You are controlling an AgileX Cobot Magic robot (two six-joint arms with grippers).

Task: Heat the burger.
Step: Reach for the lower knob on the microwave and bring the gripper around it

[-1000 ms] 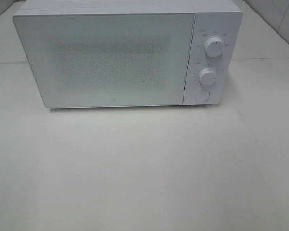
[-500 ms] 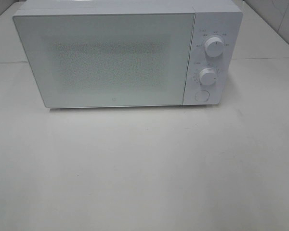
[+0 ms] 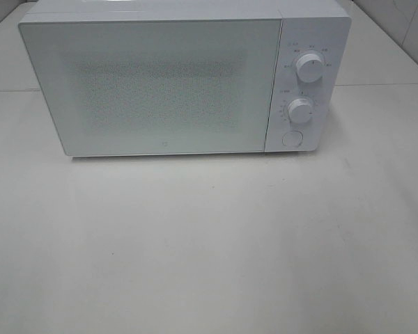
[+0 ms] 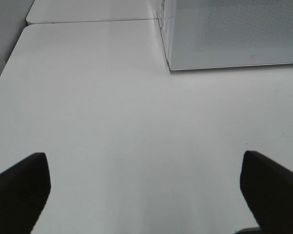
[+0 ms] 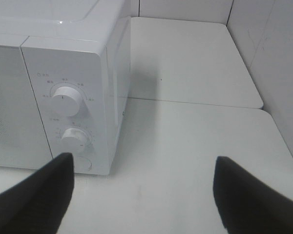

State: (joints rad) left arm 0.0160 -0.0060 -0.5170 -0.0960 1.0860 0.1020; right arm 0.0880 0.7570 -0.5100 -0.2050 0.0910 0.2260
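Your wrist views alone show left gripper [image 4: 144, 163] and right gripper [image 5: 142, 163] spread; overhead, the microwave [image 3: 167, 83] fills the upper frame.

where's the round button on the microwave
Exterior high view: the round button sits at the bottom of the microwave's right panel, just under the lower knob.

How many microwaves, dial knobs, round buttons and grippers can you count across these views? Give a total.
Microwave: 1
Dial knobs: 2, upper knob, lower knob
Round button: 1
Grippers: 2, left gripper, right gripper
Total: 6
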